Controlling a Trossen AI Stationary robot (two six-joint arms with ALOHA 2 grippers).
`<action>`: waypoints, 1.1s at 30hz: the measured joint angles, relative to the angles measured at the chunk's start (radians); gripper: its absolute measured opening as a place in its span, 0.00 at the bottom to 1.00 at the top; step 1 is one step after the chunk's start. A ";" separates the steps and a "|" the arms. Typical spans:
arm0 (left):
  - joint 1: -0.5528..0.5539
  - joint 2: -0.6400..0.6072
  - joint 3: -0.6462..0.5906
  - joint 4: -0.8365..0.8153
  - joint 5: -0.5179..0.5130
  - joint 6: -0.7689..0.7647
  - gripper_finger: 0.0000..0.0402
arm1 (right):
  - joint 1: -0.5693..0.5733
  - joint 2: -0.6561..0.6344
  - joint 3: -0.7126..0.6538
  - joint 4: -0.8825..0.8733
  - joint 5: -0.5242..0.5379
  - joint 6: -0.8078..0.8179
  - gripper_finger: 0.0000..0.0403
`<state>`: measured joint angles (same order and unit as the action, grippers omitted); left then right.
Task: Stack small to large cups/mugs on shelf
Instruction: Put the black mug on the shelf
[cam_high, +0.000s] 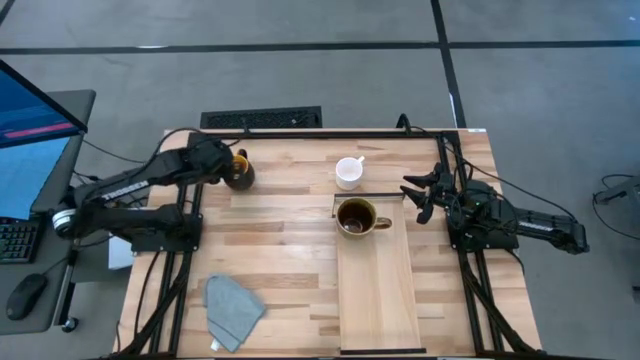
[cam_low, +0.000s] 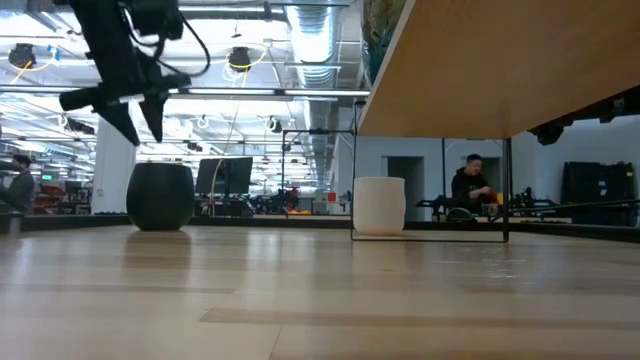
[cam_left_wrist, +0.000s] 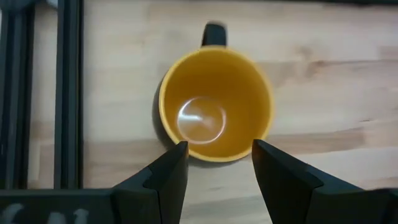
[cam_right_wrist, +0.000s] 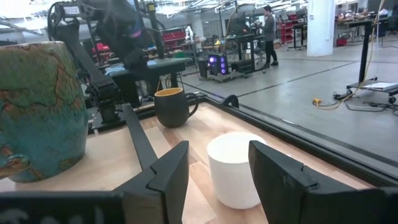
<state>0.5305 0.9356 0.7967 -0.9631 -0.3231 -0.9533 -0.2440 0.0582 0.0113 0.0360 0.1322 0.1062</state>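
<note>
Your left gripper (cam_high: 238, 166) hangs over the yellow-lined mug (cam_high: 239, 170); your right gripper (cam_high: 418, 196) waits beside the shelf (cam_high: 377, 290).

On the left, your fingers (cam_left_wrist: 168, 177) stand apart and hold nothing, poised directly above the yellow-lined mug, which sits upright on the desk (cam_high: 280, 250) near its far left corner; in the left wrist view its rim shows just beyond the two tips. Toward the middle, the white mug (cam_high: 348, 172) stands on the desk just past the shelf's far end, and the brown mug (cam_high: 356, 216) rests on the shelf at that end. On the right, your fingers are parted and empty, just off the shelf's right edge beside the brown mug, aimed toward the white mug.
</note>
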 joint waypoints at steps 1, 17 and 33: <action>0.009 0.018 0.000 -0.001 0.010 -0.002 0.42 | 0.000 0.000 0.000 0.000 0.000 0.000 0.47; 0.102 0.146 0.000 -0.050 0.031 -0.053 0.42 | 0.000 0.000 0.000 0.000 0.000 -0.007 0.47; 0.132 0.147 0.000 -0.033 0.056 0.074 0.42 | 0.000 0.000 0.000 0.002 -0.001 -0.036 0.47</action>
<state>0.6621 1.0824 0.7967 -0.9958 -0.2674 -0.8795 -0.2440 0.0578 0.0116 0.0380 0.1316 0.0701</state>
